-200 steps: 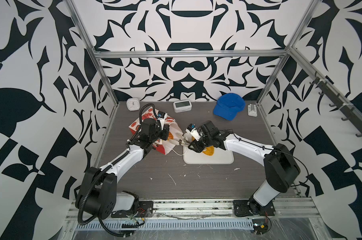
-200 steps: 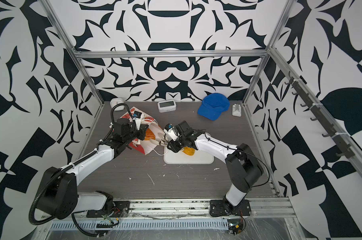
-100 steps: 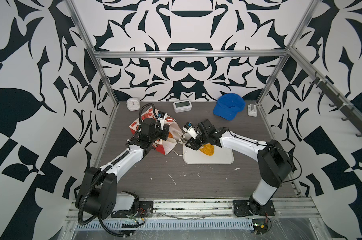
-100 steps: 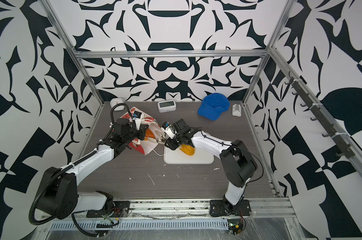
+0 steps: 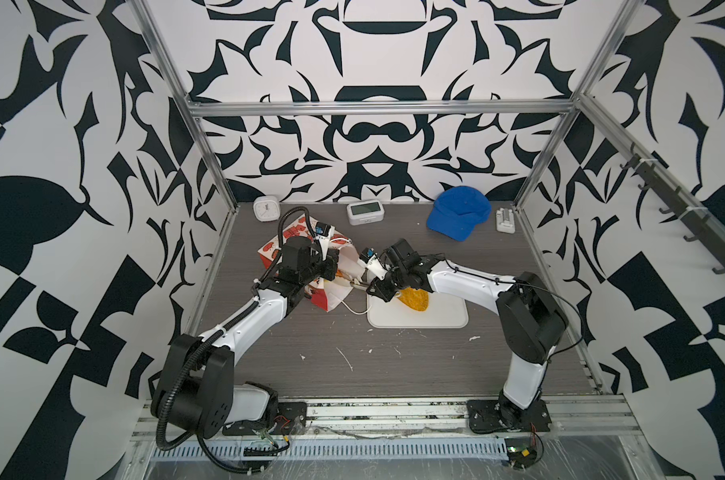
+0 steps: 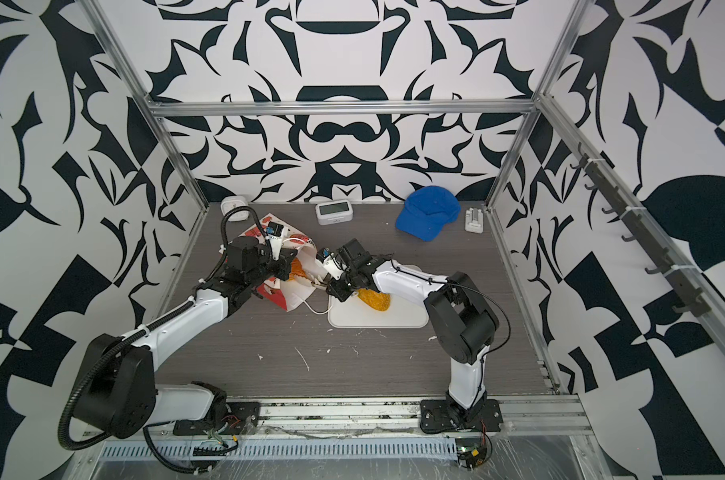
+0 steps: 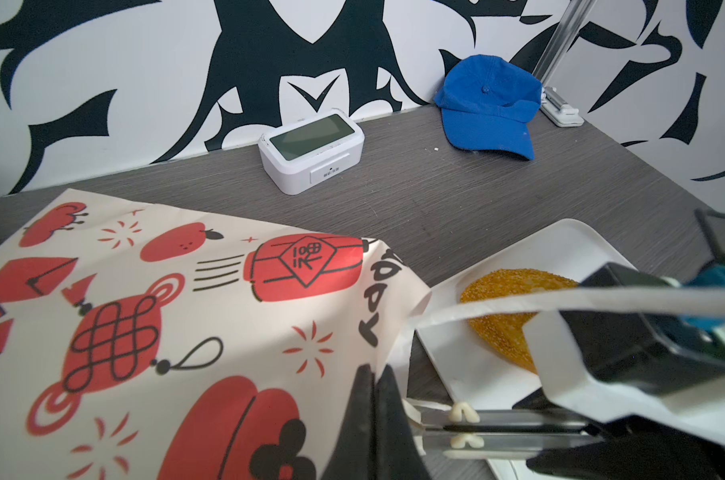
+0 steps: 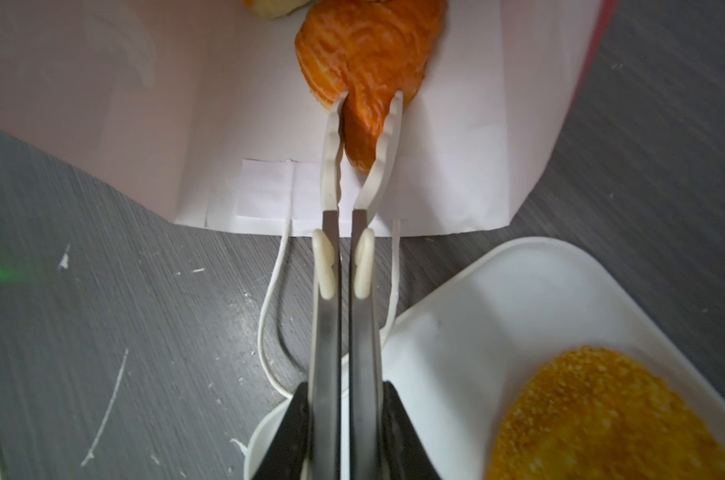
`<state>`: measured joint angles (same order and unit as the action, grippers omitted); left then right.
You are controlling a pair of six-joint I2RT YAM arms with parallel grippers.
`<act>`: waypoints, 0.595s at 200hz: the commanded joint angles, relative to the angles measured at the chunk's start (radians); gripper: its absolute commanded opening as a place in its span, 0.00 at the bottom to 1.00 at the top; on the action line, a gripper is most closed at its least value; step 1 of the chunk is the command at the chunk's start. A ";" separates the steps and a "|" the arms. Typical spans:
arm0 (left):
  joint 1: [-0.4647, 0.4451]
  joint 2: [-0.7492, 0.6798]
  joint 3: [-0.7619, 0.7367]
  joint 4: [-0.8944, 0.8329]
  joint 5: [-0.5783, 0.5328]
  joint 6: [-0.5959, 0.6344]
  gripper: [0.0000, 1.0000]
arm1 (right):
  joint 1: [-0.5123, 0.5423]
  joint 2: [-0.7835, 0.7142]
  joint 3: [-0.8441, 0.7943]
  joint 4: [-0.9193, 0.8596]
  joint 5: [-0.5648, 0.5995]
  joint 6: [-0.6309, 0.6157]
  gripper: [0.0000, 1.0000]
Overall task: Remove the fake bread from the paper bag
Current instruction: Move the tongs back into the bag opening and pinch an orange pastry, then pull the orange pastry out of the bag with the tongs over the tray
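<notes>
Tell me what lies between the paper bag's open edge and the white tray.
In the right wrist view, the white cord handle loops on the table between the paper bag and the tray; the tongs cross above it.

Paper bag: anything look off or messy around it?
The paper bag lies on its side, mouth crumpled open toward the white tray, one cord handle trailing across the table to the tray's edge. White flecks and scratch marks litter the table in front of the tray.
</notes>
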<state>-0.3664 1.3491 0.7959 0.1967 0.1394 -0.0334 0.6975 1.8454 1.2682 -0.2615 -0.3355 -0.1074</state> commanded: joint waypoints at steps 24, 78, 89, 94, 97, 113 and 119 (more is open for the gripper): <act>0.006 -0.006 0.014 0.005 0.017 -0.014 0.00 | 0.007 -0.037 0.075 0.004 -0.007 -0.024 0.07; 0.015 0.008 0.007 0.028 -0.002 -0.025 0.00 | 0.008 -0.075 0.163 -0.138 0.000 -0.064 0.00; 0.017 0.012 0.006 0.031 -0.008 -0.026 0.00 | 0.007 -0.077 0.200 -0.198 0.001 -0.071 0.00; 0.019 0.014 0.006 0.033 -0.008 -0.027 0.00 | 0.007 -0.076 0.218 -0.219 0.001 -0.074 0.00; 0.018 0.015 0.005 0.034 -0.009 -0.028 0.00 | 0.008 -0.077 0.227 -0.236 0.000 -0.074 0.00; 0.023 0.021 0.005 0.041 -0.009 -0.030 0.00 | 0.007 -0.083 0.264 -0.304 -0.016 -0.076 0.00; 0.023 0.024 0.005 0.042 -0.008 -0.031 0.00 | 0.007 -0.091 0.269 -0.312 -0.025 -0.076 0.00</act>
<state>-0.3523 1.3537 0.7959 0.2161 0.1360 -0.0418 0.7002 1.8423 1.4494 -0.5053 -0.3271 -0.1577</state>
